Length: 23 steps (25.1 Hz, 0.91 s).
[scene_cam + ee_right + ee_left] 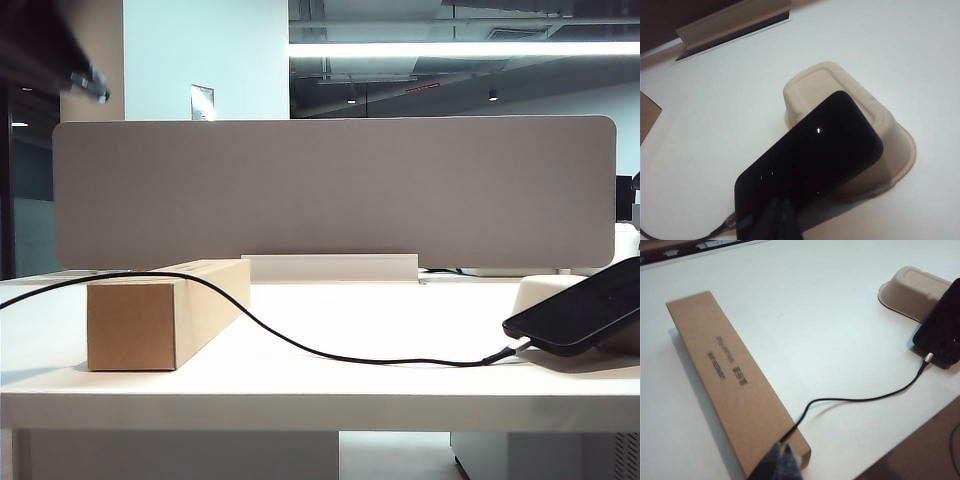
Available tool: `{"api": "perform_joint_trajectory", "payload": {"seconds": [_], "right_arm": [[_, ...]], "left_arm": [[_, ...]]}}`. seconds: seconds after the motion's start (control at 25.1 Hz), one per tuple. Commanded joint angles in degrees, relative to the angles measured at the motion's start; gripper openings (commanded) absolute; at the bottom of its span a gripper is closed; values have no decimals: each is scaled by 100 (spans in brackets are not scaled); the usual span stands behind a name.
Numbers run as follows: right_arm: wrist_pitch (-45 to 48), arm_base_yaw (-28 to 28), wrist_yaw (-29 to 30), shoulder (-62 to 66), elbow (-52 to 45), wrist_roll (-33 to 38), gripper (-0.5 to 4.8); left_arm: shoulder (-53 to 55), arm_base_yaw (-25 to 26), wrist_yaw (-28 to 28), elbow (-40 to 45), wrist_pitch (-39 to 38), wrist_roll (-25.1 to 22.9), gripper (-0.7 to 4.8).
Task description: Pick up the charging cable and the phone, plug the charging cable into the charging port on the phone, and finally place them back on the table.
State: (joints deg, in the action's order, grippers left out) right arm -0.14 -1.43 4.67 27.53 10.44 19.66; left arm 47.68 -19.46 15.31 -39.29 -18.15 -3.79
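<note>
The black phone (580,310) (942,335) (810,160) leans tilted against an upturned cream tray (890,145), its lower short edge resting on the table (350,400). The charging cable (300,345) (865,399) has its silver-tipped plug (928,357) at that lower edge. From there it runs across the table and over a cardboard box (140,325). My left gripper (781,452) is shut and empty, raised above the box's end. My right gripper (780,202) is shut and empty, hovering over the phone's lower end. The charging port itself is hidden by the plug.
The long cardboard box (730,375) lies on the left of the table. A grey partition panel (330,190) runs along the back, with a white strip at its foot. Part of my left arm (50,50) shows blurred, high at the far left.
</note>
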Motion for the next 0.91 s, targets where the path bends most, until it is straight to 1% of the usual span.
{"api": "perform_joint_trajectory", "payload": {"seconds": [0.04, 0.16, 0.28, 0.32, 0.44, 0.64, 0.72, 0.8, 0.91], "right_arm": [[479, 0, 17, -105, -140, -258, -2], [710, 0, 17, -188, -282, -343, -2], [1023, 0, 44, -205, -448, -343, -2], [1224, 0, 72, -201, -564, -341, -2], [1537, 0, 173, -201, -890, -341, -2], [1449, 2, 168, -199, -1043, -343, -2], [1447, 2, 168, -199, -1043, -343, -2], [1399, 2, 168, -199, -1043, -341, -1], [1211, 2, 166, -199, -1043, -343, -1]], "left_arm": [[-166, -7, -166, 501, 664, 129, -6], [-264, -9, -402, 946, 1054, 238, -6], [-289, -9, -518, 1353, 1606, 476, -6], [-310, -9, -518, 1626, 2026, 575, -6], [-326, -9, -527, 2124, 2667, 588, -6], [-326, -9, -831, 2557, 3112, 422, -6], [-326, -9, -914, 2634, 3171, 407, -6], [-326, -9, -933, 2743, 3209, 295, -6], [-326, -9, -1010, 2844, 3254, 345, -6]]}}
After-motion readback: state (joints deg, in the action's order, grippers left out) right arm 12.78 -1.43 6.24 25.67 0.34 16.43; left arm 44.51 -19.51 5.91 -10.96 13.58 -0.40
